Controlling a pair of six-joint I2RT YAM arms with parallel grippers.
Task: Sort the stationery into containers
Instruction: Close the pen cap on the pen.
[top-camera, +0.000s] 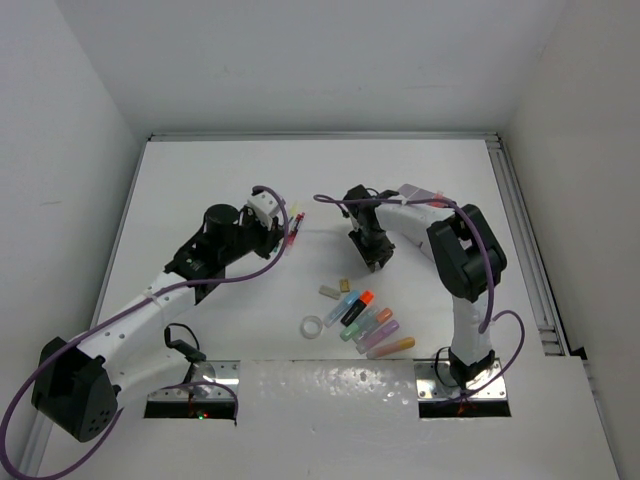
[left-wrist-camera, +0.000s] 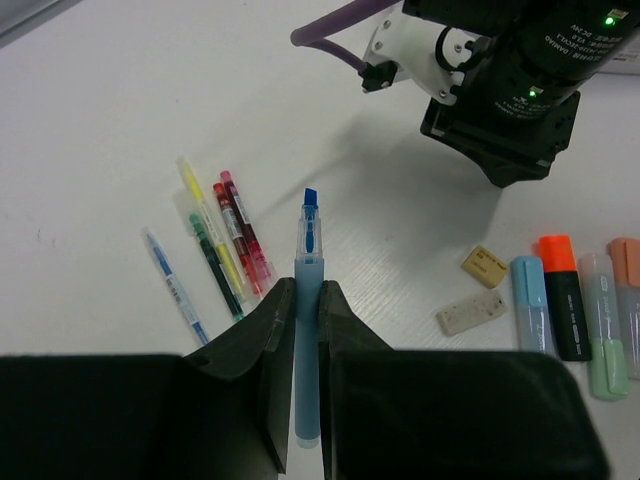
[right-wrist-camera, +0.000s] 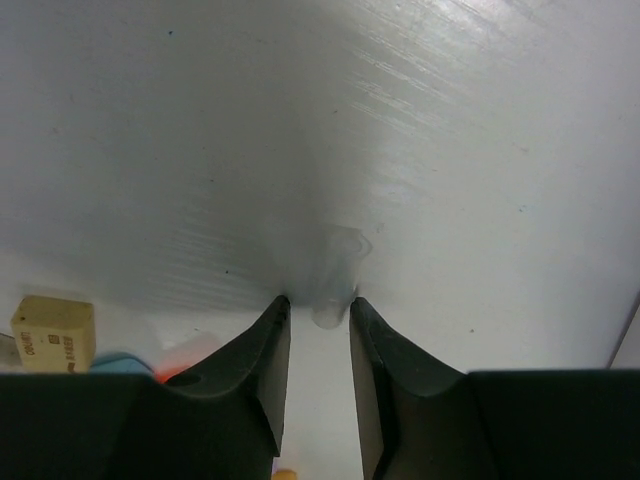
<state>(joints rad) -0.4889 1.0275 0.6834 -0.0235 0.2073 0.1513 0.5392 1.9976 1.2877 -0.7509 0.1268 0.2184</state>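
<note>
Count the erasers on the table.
2. A small tan eraser lies left of the capped light blue highlighter; a longer pale eraser lies beside it. Others may be hidden.

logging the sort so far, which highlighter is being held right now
The blue highlighter, clamped in the left gripper's jaws with its tip pointing away. The rest, like the orange-capped black one, lie in a row on the table.

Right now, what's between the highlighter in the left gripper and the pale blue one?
Two beige erasers lie between the gripped blue highlighter and the pale blue highlighter; the left wrist view shows it.
</note>
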